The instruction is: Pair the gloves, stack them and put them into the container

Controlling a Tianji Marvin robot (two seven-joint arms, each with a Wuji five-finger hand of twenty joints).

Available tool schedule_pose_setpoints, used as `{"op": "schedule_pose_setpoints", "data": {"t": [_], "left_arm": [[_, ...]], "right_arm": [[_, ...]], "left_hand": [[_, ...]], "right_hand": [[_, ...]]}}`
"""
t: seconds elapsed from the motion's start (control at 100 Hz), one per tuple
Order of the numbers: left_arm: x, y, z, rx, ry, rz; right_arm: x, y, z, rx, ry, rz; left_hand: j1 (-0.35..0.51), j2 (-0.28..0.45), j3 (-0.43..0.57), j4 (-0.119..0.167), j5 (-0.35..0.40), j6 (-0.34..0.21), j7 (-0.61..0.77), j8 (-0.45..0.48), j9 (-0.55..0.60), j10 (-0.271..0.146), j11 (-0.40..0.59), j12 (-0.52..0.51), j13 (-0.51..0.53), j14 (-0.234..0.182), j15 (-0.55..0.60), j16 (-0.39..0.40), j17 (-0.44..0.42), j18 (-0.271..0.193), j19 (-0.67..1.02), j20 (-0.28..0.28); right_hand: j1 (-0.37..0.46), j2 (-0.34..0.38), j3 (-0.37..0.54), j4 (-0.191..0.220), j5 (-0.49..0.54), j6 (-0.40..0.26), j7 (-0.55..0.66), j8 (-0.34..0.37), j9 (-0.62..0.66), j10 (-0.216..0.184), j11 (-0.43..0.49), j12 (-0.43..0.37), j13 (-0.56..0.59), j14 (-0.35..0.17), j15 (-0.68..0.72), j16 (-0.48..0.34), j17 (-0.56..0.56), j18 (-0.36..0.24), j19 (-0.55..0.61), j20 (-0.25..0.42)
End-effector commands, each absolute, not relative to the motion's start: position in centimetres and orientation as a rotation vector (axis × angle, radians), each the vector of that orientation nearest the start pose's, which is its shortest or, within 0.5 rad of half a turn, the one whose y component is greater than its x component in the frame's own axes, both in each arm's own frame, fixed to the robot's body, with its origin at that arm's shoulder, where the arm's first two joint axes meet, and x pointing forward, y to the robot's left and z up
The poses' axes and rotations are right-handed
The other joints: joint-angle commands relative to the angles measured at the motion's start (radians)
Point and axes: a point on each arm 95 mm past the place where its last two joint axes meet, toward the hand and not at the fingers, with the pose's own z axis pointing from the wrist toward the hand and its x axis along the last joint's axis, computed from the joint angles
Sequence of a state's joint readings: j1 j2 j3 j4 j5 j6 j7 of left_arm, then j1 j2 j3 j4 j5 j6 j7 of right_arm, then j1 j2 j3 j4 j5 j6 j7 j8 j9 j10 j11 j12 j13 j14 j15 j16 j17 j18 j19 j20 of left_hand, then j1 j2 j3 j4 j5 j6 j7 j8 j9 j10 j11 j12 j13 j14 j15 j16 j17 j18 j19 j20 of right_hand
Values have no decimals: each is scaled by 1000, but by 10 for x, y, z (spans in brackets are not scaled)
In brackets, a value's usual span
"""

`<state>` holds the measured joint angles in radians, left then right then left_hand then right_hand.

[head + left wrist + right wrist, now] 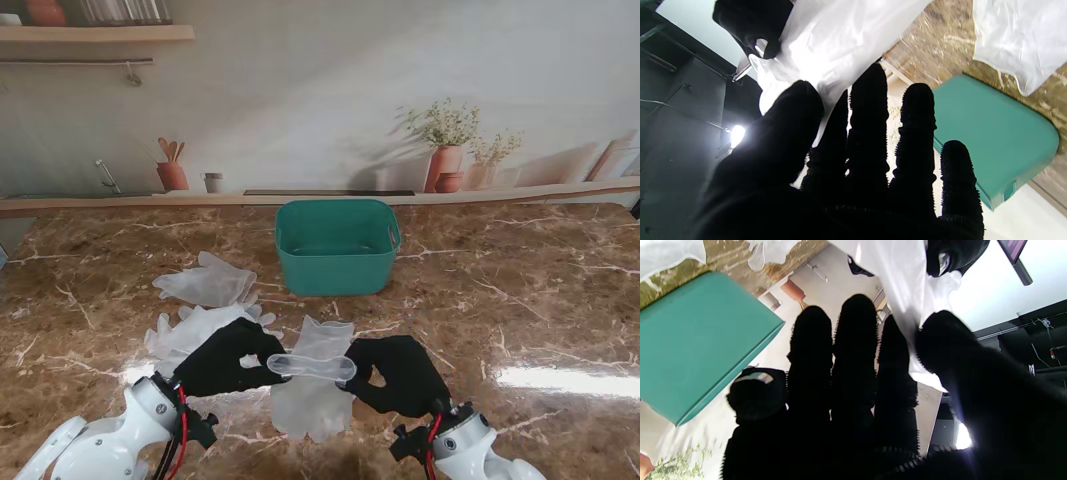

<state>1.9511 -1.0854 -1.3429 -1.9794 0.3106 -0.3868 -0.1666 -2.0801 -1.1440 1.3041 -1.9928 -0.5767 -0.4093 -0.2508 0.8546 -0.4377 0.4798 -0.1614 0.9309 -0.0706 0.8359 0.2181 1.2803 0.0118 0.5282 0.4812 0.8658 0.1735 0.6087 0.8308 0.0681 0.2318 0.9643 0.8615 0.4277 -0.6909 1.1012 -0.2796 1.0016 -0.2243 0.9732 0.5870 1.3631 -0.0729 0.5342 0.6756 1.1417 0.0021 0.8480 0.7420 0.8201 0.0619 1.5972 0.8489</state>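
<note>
At least 4 translucent white gloves show: 1 held glove (312, 368) is lifted off the brown marbled bench (520, 300) between both hands, 1 lies flat beneath it, and 2 loose gloves, the farther glove (205, 284) and the nearer glove (195, 330), lie flat and crinkled to its left. The left hand (232, 360), in black knobbly fabric, has its fingers (870, 110) pinched on the held glove's rolled cuff; the right hand (400, 374) pinches the cuff's other end, thumb against forefinger. 1 teal plastic container (336, 246), rectangular with rounded corners, stands on the bench farther from me than the held glove.
</note>
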Motion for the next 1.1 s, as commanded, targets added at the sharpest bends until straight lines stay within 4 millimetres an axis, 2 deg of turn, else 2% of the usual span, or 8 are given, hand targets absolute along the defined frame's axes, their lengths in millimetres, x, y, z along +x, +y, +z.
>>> {"op": "schedule_pose_setpoints", "data": {"t": [0.0, 0.16, 0.5, 0.7, 0.88, 1.09], "left_arm": [[274, -39, -283, -1619, 1455, -2354], [270, -33, -282, -1642, 1497, -2340], [275, -27, -291, -1739, 1550, -2278], [276, -25, -291, -1756, 1557, -2290], [271, -19, -289, -1758, 1585, -2300], [276, -17, -299, -1779, 1556, -2256]], "right_arm": [[235, 48, -294, -1642, -1224, -2588], [228, 47, -293, -1642, -1246, -2520], [231, 50, -305, -1711, -1204, -2384], [230, 50, -304, -1690, -1199, -2360], [224, 53, -303, -1670, -1192, -2337], [235, 59, -315, -1735, -1189, -2293]], "left_hand": [[17, -2, -4, -5, 28, 9, 26, 13, 91, -27, 15, -10, 58, -9, 38, -5, -5, -6, 32, -9], [22, -3, 4, -5, 23, 24, 35, 37, 95, -27, 34, -5, 67, -8, 44, -5, -7, -9, 27, -18], [20, 0, 25, -3, 8, 32, 32, 104, 83, -19, 64, 24, 50, 4, 51, 2, -30, -5, 5, -38], [27, 31, 2, 8, -17, 4, 11, 210, 24, -20, 157, 143, -29, 22, 30, 23, -64, -2, -33, -41], [27, 53, -13, 10, -28, 6, 9, 262, 6, -32, 164, 173, -49, 19, 11, 22, -74, -2, -53, -41], [26, 50, -12, 12, -29, 6, 4, 270, 4, -32, 162, 177, -40, 19, 15, 24, -71, -1, -52, -38]], "right_hand": [[-15, -13, 38, 5, 36, -1, 41, 7, 55, 18, 16, -11, 48, -8, 25, -1, 34, -17, 82, -38], [-19, -12, 38, 4, 40, 11, 43, -1, 79, 24, 27, -9, 79, -4, 38, 1, 69, -18, 103, -50], [-20, -16, 39, 4, 48, 31, 44, -16, 87, 34, 75, 0, 116, 6, 57, 4, 105, -14, 132, -74], [-16, -15, 34, 3, 51, 36, 43, -21, 88, 38, 93, -2, 125, 9, 64, 6, 112, -13, 142, -83], [-21, -16, 34, 3, 58, 39, 43, -28, 88, 35, 115, -4, 138, 7, 67, 5, 131, -15, 152, -94], [-17, -12, 33, 4, 53, 36, 43, -29, 84, 38, 113, -13, 130, 7, 64, 4, 119, -18, 150, -102]]}}
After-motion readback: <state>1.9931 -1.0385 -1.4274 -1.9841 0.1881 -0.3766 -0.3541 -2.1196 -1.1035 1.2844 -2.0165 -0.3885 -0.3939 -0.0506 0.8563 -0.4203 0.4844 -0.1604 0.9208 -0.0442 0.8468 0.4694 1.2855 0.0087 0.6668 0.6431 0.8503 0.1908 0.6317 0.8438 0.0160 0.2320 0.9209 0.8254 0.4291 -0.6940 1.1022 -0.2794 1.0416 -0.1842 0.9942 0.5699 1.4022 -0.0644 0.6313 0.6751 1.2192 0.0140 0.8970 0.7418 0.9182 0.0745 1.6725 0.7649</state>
